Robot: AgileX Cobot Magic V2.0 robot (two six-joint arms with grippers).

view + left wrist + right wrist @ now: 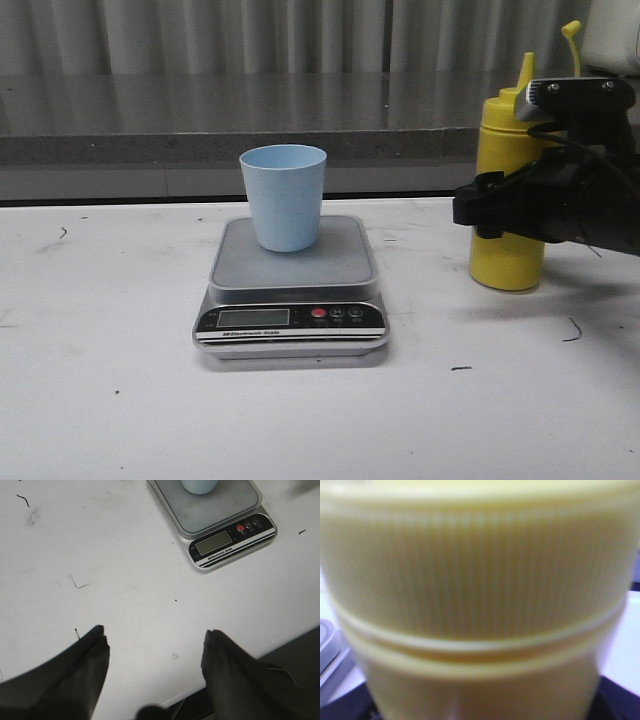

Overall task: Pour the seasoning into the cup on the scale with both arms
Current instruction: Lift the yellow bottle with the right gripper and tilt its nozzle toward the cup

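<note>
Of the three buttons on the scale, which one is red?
The leftmost button, right beside the display on the scale; the other two to its right are dark.

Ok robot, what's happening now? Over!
Left gripper open over bare table. Right gripper around yellow bottle, grip unconfirmed. Cup upright on scale. Path clear.

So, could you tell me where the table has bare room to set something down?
Bare table lies left of the scale and along the near edge. Right is crowded: the right gripper is at the yellow bottle. The cup takes the platform.
</note>
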